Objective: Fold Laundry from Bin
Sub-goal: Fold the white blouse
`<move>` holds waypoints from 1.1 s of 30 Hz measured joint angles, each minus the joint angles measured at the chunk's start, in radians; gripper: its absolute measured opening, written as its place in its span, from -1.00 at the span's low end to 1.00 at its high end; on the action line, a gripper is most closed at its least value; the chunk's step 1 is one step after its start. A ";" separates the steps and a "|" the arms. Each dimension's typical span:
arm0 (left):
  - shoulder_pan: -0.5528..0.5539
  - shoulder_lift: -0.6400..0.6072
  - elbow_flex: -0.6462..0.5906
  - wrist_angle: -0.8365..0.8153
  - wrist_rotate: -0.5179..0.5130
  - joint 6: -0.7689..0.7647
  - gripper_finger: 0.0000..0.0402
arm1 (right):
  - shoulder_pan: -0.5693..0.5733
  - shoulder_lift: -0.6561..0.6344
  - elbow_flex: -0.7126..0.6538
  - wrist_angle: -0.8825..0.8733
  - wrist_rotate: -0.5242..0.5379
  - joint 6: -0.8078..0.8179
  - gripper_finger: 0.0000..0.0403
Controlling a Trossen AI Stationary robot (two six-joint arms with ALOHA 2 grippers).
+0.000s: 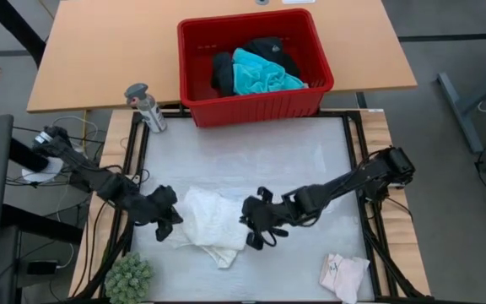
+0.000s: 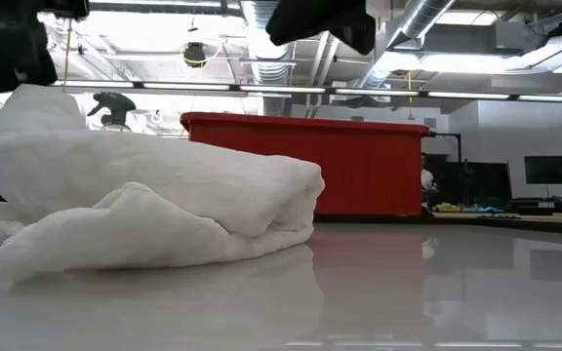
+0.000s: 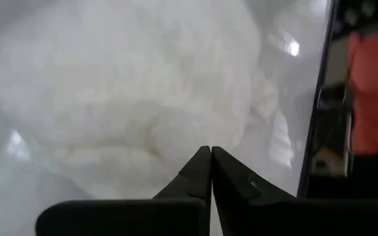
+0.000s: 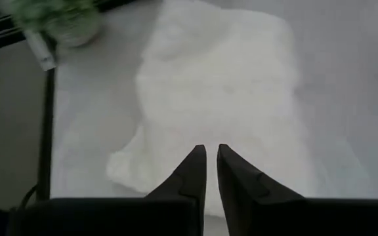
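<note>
1. A small pale piece (image 1: 344, 276) lies at the lower right of the high view.
2. The white top (image 1: 211, 221) sits bunched at lower centre, between the grippers.
3. The left gripper (image 1: 166, 221), fingers pressed together, is at its left edge; the right gripper (image 1: 256, 230), fingers a sliver apart and empty, at its right.
4. The red bin (image 1: 254, 105), upper centre, holds the turquoise shirt (image 1: 261, 74) and black clothing (image 1: 223, 71).

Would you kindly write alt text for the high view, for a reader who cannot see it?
A crumpled white fabric garment lies on the pale table between the left gripper and right gripper. Behind it, a red plastic bin holds turquoise and black clothing; a small pale piece lies near the front right.
</note>
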 joint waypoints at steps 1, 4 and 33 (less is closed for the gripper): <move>-0.010 -0.015 0.000 0.000 -0.040 0.000 -1.00 | 0.007 0.001 -0.008 0.023 -0.004 -0.017 -0.63; -0.020 -0.064 0.000 0.025 -0.159 0.043 -1.00 | 0.025 0.025 -0.015 0.130 -0.003 -0.107 -0.52; -0.004 -0.052 0.000 0.138 -0.199 0.429 -0.59 | 0.127 0.462 0.306 -0.142 0.104 -0.212 0.36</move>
